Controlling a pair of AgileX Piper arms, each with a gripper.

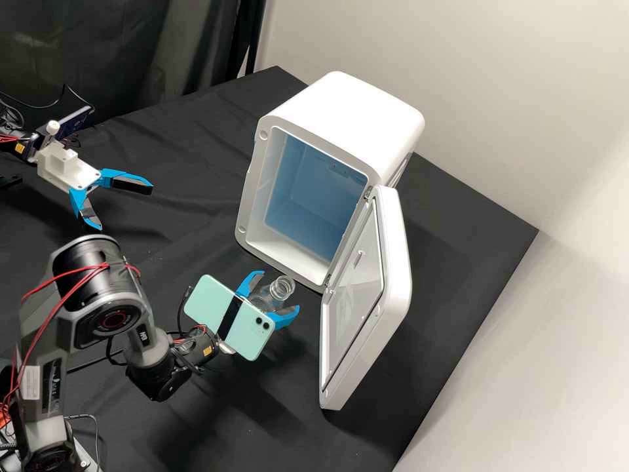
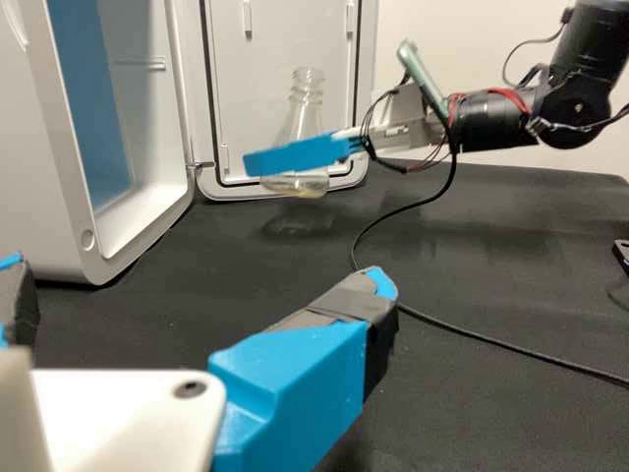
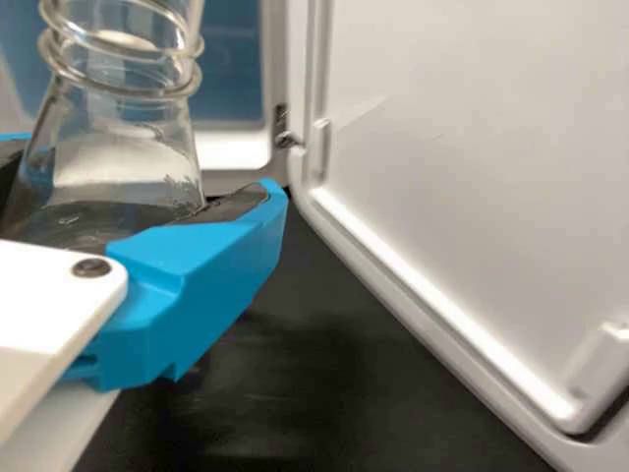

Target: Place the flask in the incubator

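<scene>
1 flask (image 1: 282, 286) held in right claw (image 1: 276, 294) beside open incubator door (image 1: 393, 262); left claw (image 1: 121, 206) wide.

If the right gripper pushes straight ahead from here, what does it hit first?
Probably the incubator's lower front rim near the door hinge; the flask held in the right gripper would touch first. Depth is unclear.

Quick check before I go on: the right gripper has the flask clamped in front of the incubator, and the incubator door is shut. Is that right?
Not quite. The door is not shut: the high view shows it swung wide open, the incubator showing its blue inside. The rest holds: the right gripper has its jaws closed on the flask in front of the incubator.
</scene>
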